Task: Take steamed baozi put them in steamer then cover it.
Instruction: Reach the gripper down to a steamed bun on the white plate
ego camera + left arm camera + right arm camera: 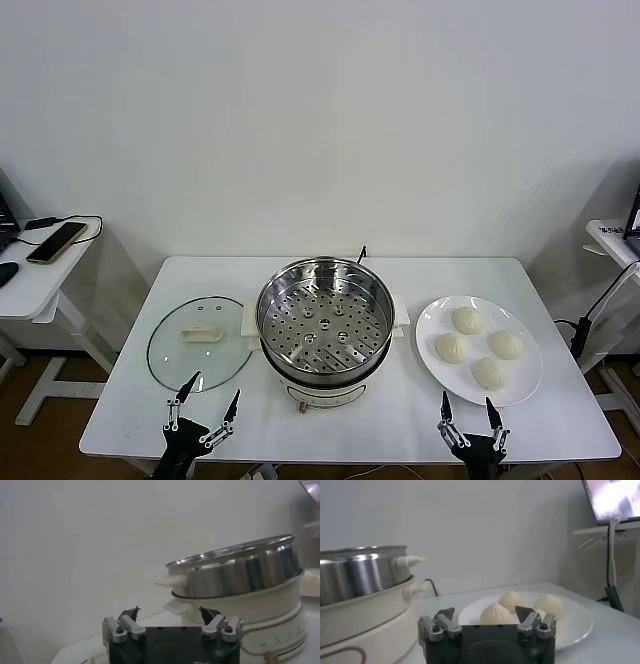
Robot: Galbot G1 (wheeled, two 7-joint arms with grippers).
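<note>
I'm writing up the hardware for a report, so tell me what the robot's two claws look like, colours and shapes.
Both look alike. The left claw and right claw each have two slim black pointed fingers on silver-grey metal knuckle brackets with dark bolts. In the wrist views, each left claw and right claw sits on a boxy black body. No cables or markings are visible on them.

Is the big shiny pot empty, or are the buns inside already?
Empty. The steamer shows only its bare holed tray, and all four baozi sit on the white plate beside it.
</note>
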